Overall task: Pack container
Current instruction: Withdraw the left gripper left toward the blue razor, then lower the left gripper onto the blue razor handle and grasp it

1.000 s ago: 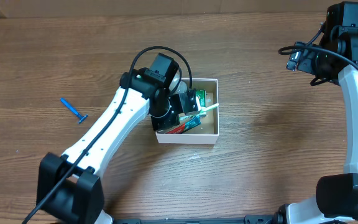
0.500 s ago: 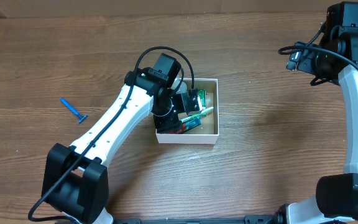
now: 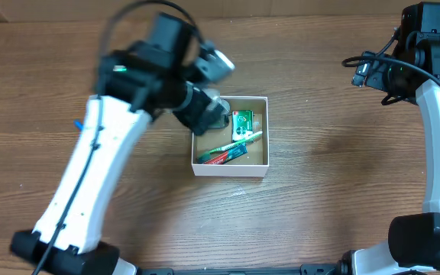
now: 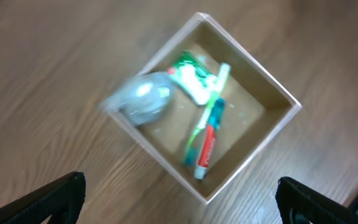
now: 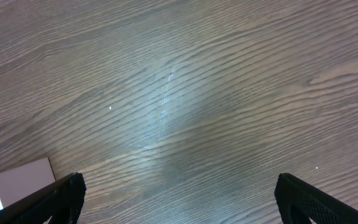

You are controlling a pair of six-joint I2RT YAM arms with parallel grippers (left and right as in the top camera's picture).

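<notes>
The container (image 3: 258,163) is a square white-walled box with a brown floor, at mid table. In it lie a green packet (image 3: 241,120), a green toothbrush (image 3: 241,140), a red and blue tube (image 3: 221,157) and a silvery clear item (image 4: 143,99). The left wrist view looks straight down into the container (image 4: 272,121), blurred. My left gripper (image 3: 207,113) hangs above the box's far left corner, open and empty, with its fingertips (image 4: 55,198) wide apart. My right gripper (image 3: 367,72) is far off at the right, open over bare wood, holding nothing.
A blue razor (image 3: 76,123) lies on the table at the left, mostly hidden behind my raised left arm. A white flat object (image 5: 17,180) shows at the lower left edge of the right wrist view. Wood tabletop surrounds the box.
My left gripper has opened and risen out of the box, moving up and left. The green toothbrush it held now lies in the container. The right arm has not moved.
</notes>
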